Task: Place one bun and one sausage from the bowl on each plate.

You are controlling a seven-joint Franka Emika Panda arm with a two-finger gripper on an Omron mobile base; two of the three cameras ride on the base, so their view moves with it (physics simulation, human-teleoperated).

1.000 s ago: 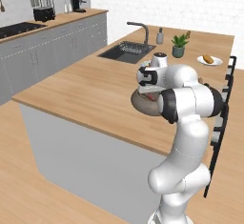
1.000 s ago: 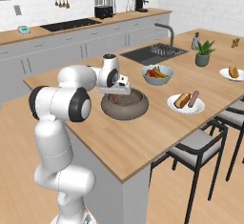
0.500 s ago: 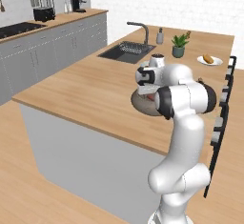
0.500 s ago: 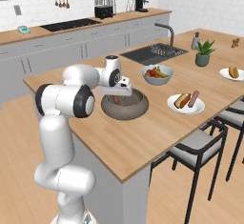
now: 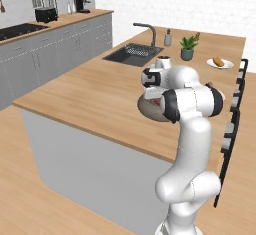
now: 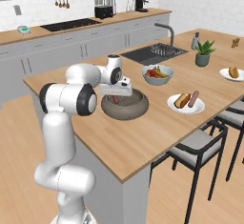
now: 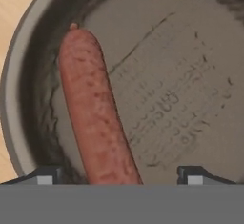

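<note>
Bowl (image 7: 190, 75): round, thick-walled, rough grey stone-like interior. Sausage (image 7: 97, 118): long, reddish, speckled, lying inside. Gripper (image 7: 116, 175): fingers spread wide, straddling the sausage's near end.

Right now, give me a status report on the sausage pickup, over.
Tool open, low inside the bowl. Sausage lies between the tips, not gripped. Near plate has bun and sausage; far plate holds only a bun. Nothing in the way.
</note>
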